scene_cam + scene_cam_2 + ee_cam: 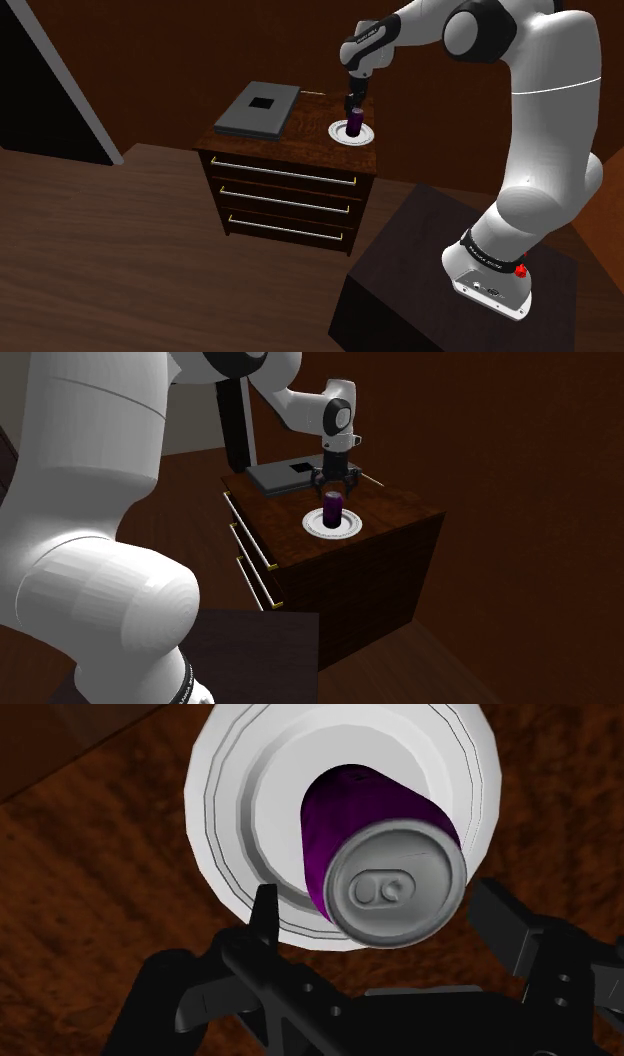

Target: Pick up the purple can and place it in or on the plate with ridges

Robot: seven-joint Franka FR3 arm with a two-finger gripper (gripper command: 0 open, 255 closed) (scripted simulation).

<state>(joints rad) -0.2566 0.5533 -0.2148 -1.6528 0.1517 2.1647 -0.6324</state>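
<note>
The purple can [353, 126] with a grey top stands upright on the white ridged plate [337, 131], which lies on the dresser top. My gripper [352, 107] hangs straight above the can, open, its fingers spread to either side of the can's upper part. From the second exterior view the can [333, 510] sits at the middle of the plate [312, 525], with the gripper [333, 488] just over it. In the wrist view the can [350, 814] rises between the two fingers [265, 916], which stand clear of it, above the plate [230, 794].
The plate rests on a dark wooden dresser [290, 185] with three drawers. A flat grey slab [257, 107] with a dark square lies on the dresser's other end. A brown wall runs close behind. My dark stand [400, 290] is at the shoulder view's lower right.
</note>
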